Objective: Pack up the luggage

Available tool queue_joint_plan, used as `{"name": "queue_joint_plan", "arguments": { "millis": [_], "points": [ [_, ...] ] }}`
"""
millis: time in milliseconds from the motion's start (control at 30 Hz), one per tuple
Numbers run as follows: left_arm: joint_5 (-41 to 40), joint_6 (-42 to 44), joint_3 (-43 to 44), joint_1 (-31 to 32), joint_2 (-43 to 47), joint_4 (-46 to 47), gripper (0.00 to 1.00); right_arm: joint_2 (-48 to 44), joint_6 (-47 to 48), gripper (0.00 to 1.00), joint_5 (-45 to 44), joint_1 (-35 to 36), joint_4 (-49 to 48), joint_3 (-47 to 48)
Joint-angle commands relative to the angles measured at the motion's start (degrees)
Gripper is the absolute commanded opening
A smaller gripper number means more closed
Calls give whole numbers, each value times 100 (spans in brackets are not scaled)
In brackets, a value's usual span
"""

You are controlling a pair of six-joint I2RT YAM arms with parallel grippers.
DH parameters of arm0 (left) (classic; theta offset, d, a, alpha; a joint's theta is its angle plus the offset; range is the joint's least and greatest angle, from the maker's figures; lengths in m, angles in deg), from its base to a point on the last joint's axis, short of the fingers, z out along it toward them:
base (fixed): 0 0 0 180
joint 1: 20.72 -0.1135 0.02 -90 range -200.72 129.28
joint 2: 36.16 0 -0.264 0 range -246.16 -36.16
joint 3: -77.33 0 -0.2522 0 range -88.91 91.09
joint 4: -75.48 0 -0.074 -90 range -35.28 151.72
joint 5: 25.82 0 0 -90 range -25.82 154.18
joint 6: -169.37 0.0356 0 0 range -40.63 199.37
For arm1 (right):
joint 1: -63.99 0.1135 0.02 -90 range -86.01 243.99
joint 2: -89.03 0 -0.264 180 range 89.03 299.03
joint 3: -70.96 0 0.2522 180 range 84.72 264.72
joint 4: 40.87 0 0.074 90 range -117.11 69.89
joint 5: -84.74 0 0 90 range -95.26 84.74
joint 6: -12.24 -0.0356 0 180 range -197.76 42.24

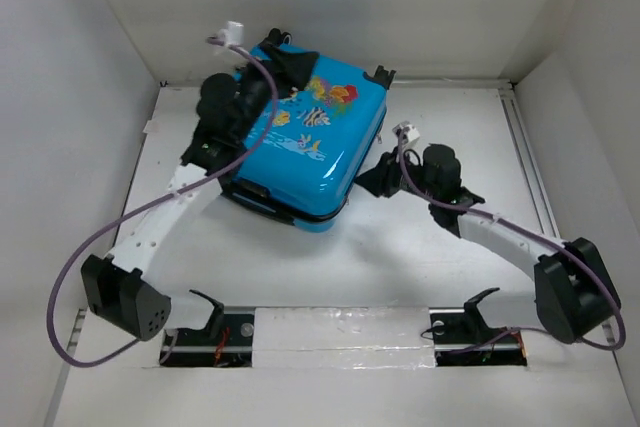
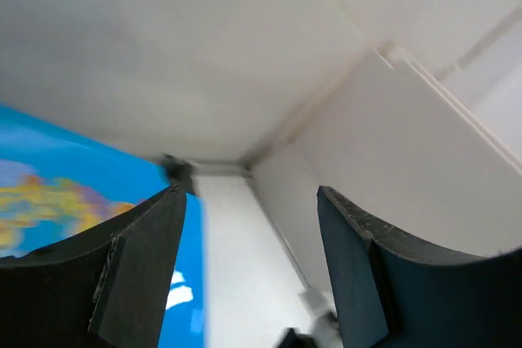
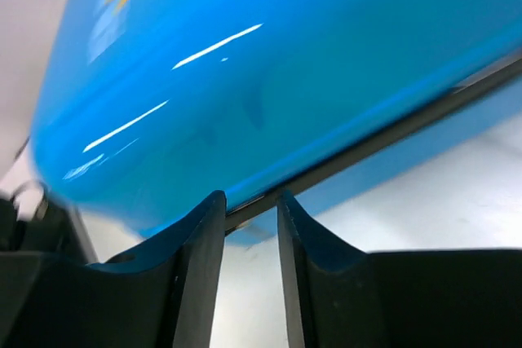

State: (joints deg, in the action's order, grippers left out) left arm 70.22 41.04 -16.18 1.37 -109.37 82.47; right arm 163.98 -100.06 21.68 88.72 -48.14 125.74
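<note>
luggage (image 1: 318, 152) lies on table (image 1: 400, 267), left of centre

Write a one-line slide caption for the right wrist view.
Right gripper, jaws slightly apart, close to the glossy blue side of the closed luggage.

Top view's bright and flat, white light all round, just a soft shadow hugging the near edge of the luggage (image 1: 320, 147). Right wrist view gets streaky white glare across the luggage shell, everything smeary and out of focus. Left wrist view's soft too, the print on the luggage pure mush.
</note>
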Motion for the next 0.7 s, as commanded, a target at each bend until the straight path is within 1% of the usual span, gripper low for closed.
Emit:
{"name": "queue_joint_plan", "arguments": {
  "millis": [0,33,67,100,167,200,233,300,333,367,433,500,533,567,633,667],
  "points": [
    [-658,662,420,928,147,-390,61,-464,543,39,111,426,-331,-277],
    [-570,460,-9,929,384,256,58,-543,630,42,-99,610,-383,-600],
    [-569,275,-483,929,656,515,47,-596,631,45,-101,612,-584,-795],
    [-569,125,-1419,929,1190,631,42,-596,631,47,-101,612,-1143,-979],
    [-621,-157,-2311,929,1650,632,38,-422,561,53,-163,612,-1638,-1278],
    [-726,-158,-3108,929,2139,510,30,-160,639,53,-58,551,-2049,-1280],
    [-1110,-297,-3481,929,2449,309,26,0,640,53,-57,550,-2210,-1280],
    [-1368,-438,-4123,929,3186,-315,22,307,640,53,433,375,-2465,-1228],
    [-1587,-439,-4683,929,4008,-526,21,622,640,53,609,375,-2780,-1227],
    [-1745,-491,-4880,929,4390,-1094,21,773,640,53,828,305,-2974,-1227],
    [-1931,-597,-5284,929,4954,-1529,21,1176,579,54,997,243,-3553,-1227],
    [-2055,-675,-5488,929,5106,-1749,24,1363,578,55,1076,243,-3793,-1227],
    [-2055,-789,-5576,929,4941,-1663,24,1485,578,55,1077,243,-3872,-1227],
    [-2055,-877,-5707,929,4504,-1549,26,1487,630,55,1138,243,-3873,-1167],
    [-2055,-1071,-5761,929,4027,-1137,31,1548,701,55,1200,243,-3733,-1079],
    [-2055,-1263,-5761,929,3686,-1013,32,1496,840,55,1200,295,-3480,-1000]
  ]
}}
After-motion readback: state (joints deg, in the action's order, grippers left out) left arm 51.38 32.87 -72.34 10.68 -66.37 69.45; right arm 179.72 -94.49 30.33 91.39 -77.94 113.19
